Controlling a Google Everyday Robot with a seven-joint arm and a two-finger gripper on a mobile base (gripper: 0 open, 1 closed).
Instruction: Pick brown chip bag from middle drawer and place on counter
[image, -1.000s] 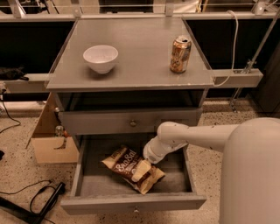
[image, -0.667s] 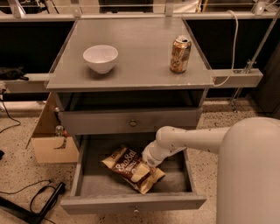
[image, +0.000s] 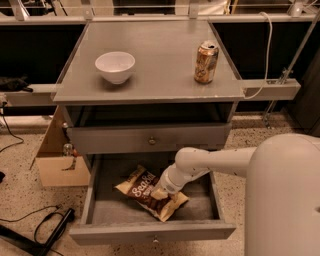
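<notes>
The gripper (image: 161, 192) rested on the brown chip bag (image: 141, 189), which lay in the open middle drawer (image: 150, 231) beneath the desk's (image: 160, 65) front edge. Whether the gripper was open or clamped could not be told.

Single camera, set high, looking down and forward at the cabinet (image: 115, 140) front from close range. Worktop (image: 160, 60) fills the upper frame, open drawer (image: 125, 231) the lower. Robot's arm (image: 225, 161) enters lower right; gripper (image: 162, 192) sits down in the drawer.
</notes>
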